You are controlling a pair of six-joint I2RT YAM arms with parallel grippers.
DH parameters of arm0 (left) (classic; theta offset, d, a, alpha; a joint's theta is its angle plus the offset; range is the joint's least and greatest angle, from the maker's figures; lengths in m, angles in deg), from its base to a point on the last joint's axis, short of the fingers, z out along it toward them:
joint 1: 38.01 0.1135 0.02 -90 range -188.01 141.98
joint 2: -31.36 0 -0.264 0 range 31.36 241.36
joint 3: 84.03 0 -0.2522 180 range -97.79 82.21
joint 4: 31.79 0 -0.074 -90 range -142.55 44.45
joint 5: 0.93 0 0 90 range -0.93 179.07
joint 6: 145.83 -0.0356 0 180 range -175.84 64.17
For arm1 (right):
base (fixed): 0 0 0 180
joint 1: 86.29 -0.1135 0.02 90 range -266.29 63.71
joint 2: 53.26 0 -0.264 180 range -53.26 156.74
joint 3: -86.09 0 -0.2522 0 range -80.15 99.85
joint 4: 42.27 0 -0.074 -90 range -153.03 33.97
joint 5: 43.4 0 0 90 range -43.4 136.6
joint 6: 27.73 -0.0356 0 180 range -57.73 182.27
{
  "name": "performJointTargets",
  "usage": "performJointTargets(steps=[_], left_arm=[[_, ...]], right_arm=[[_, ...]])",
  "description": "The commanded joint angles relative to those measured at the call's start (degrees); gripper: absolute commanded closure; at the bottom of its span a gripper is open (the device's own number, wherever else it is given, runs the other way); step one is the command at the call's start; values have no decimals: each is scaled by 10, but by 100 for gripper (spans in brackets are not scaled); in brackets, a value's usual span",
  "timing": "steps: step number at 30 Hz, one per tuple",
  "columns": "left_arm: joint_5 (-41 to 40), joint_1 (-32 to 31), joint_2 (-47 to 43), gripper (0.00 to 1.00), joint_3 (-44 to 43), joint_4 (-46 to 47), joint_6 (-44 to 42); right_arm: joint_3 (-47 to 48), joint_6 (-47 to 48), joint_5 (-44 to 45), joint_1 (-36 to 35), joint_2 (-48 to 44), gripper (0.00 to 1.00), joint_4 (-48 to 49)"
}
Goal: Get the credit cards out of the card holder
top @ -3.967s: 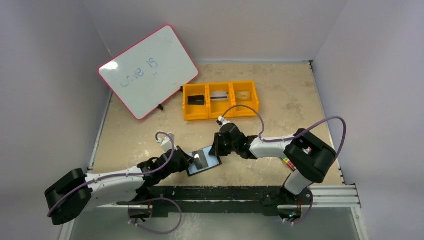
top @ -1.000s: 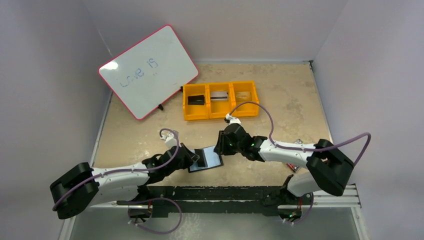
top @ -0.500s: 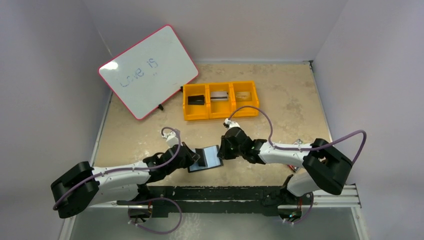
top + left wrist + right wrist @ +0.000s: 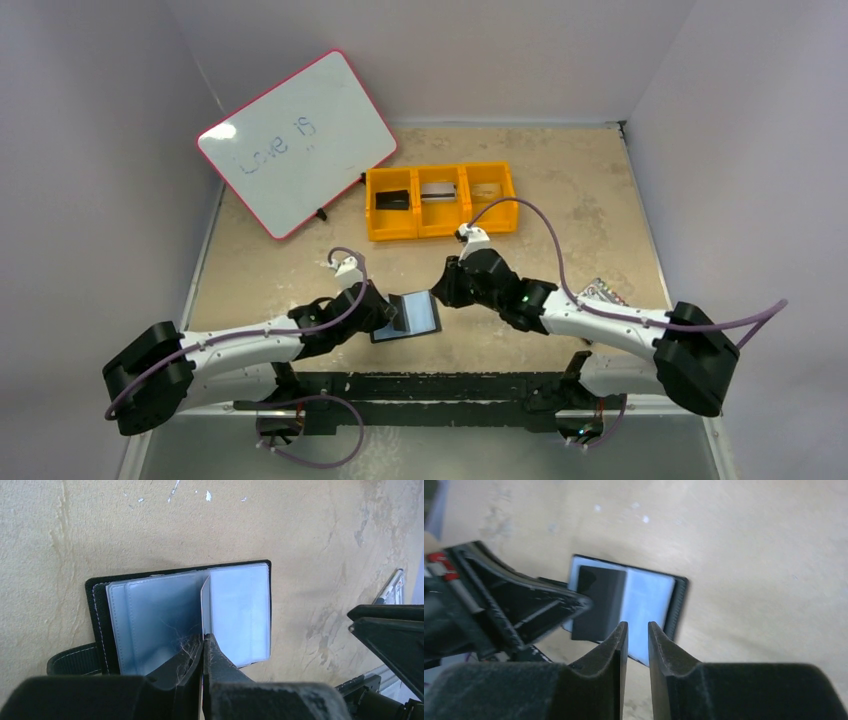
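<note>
The black card holder [image 4: 412,316] lies open on the table between my two grippers, its clear plastic sleeves [image 4: 150,615] facing up. My left gripper [image 4: 204,639] is shut on one sleeve leaf [image 4: 205,600] and holds it upright from the fold. In the right wrist view that leaf [image 4: 599,602] looks dark. My right gripper [image 4: 637,628] hovers just off the holder's [image 4: 649,605] right page, its jaws a narrow gap apart with nothing between them. Credit cards lie in the orange tray: a black one [image 4: 392,200], a silvery one [image 4: 437,192], a tan one [image 4: 485,191].
The orange three-compartment tray [image 4: 441,223] stands behind the grippers. A pink-rimmed whiteboard [image 4: 295,140] leans at the back left. A pack of markers [image 4: 600,292] lies by the right arm. The black rail [image 4: 450,385] runs along the near edge.
My right arm's elbow has swung out to the right, and its gripper has drawn slightly back and up from the holder. The left gripper keeps its hold on the leaf.
</note>
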Motion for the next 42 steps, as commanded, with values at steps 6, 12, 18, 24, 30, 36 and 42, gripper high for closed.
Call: performJointTargets(steps=[6, 12, 18, 24, 30, 36, 42], left_arm=[[-23, -1, 6, 100, -24, -21, -27], [-21, -1, 5, 100, -23, -20, -28], [-44, -1, -11, 100, -28, -59, -33], [-88, -1, -63, 100, -38, -113, -39], [-107, 0, -88, 100, -62, -162, -55], [-97, 0, -157, 100, -69, -115, -58], [-116, -1, -220, 100, -60, -110, -44]], right_arm=[[29, 28, -135, -4, 127, 77, 177], [54, 20, -175, -4, 224, 79, 193], [60, 14, -87, -5, 278, 88, 82], [52, 9, -72, -5, 297, 90, 62], [63, 6, -82, -5, 302, 90, 70], [25, -20, -174, -3, 230, 77, 183], [34, -41, -54, -4, 160, 67, 135]])
